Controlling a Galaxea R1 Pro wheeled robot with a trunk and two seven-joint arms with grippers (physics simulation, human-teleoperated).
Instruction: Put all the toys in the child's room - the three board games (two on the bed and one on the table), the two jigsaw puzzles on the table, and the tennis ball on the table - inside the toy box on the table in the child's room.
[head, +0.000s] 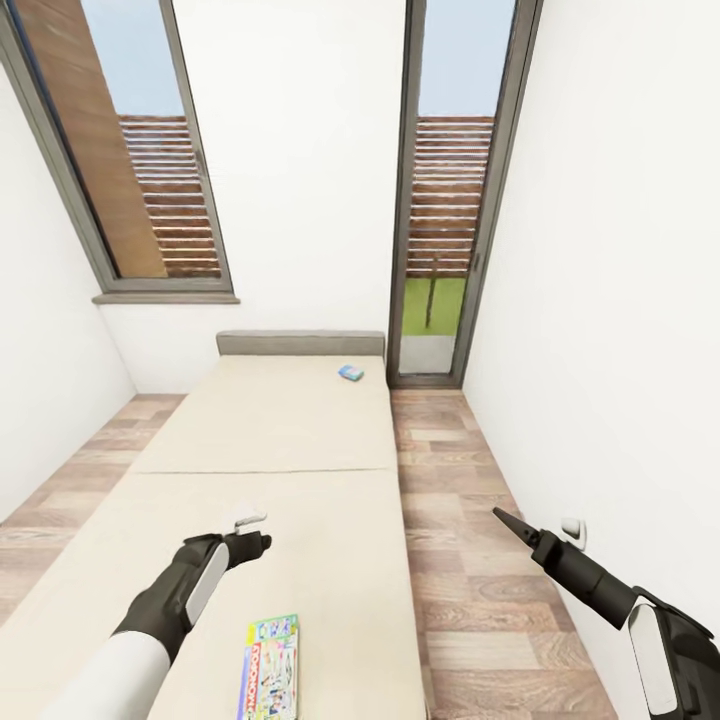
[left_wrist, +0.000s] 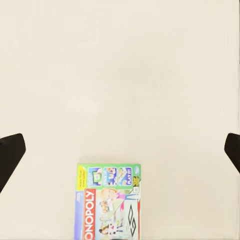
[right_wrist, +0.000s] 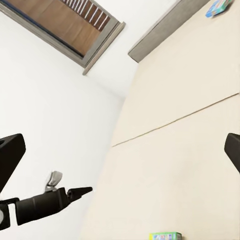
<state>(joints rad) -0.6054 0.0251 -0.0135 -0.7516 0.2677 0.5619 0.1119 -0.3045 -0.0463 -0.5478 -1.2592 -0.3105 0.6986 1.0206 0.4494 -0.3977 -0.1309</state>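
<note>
1. The multicolour board game, lettered MONOPOLY, lies flat on the near panel of the bed, close to the near edge. The left gripper hangs above the mattress, a little beyond the box and not touching it.
2. The small blue board game lies far away, near the grey headboard, well apart from both arms.
3. What could go wrong: the box is thin and flat against a soft surface, so I judge the jaws may slide over its top and only push it. A push toward the near edge could make it fall onto the wood floor.
4. The blue game may be hard to reach from this place; stretching over the bed could end in a weak hold.
5. Left jaws: in the left wrist view the dark fingertips stand far apart, released and holding nothing.
6. Right gripper: it is over the floor beside the bed. Its fingertips are also spread wide and empty.
</note>
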